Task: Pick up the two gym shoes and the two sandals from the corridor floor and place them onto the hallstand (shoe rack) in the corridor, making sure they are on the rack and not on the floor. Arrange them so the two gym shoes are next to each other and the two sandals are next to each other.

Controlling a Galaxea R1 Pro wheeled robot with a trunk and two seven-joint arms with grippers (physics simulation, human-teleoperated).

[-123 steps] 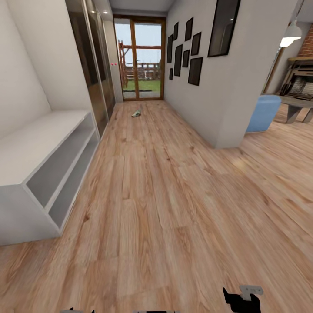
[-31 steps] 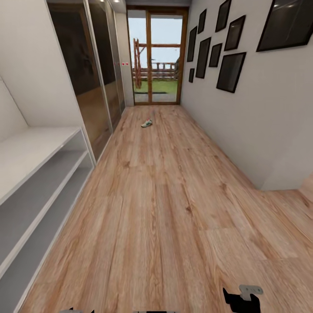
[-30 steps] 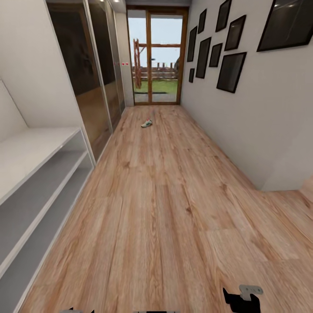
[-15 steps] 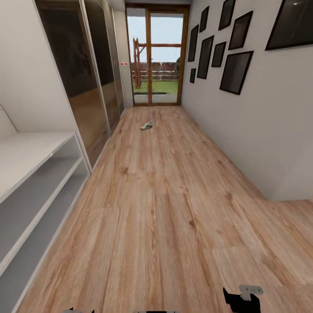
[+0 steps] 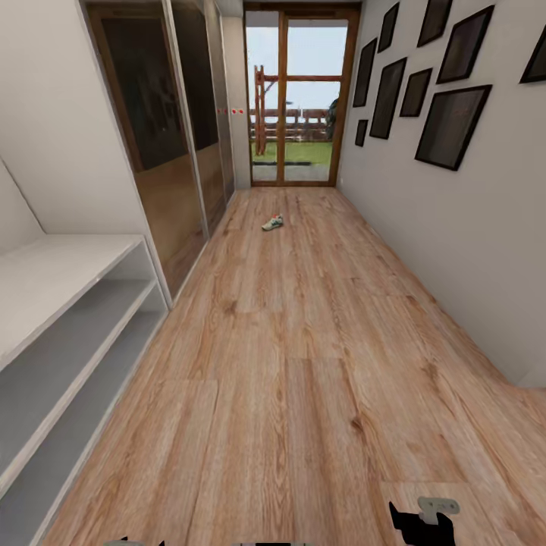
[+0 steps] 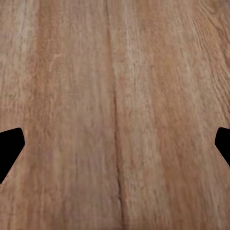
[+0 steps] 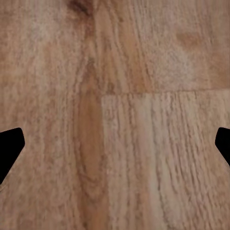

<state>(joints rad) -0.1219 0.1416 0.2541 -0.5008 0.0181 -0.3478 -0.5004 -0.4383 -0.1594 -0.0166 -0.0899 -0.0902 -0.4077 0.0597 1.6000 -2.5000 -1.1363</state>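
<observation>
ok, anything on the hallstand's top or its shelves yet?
Nothing: the hallstand's visible top and two shelves are bare. Its near end runs out of frame. One gym shoe lies far down the floor.

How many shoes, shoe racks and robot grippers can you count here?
Cream-white gym shoe on the wood floor: 1
Pale grey-white shoe rack with open shelves: 1
Black robot grippers: 2 (left gripper, right gripper)
Total: 4

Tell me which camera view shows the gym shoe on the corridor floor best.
The head view: the gym shoe lies small and far down the corridor floor, near the glass door. Both wrist views look straight down at bare wood planks between open fingertips, so they give nothing of the shoe.
</observation>
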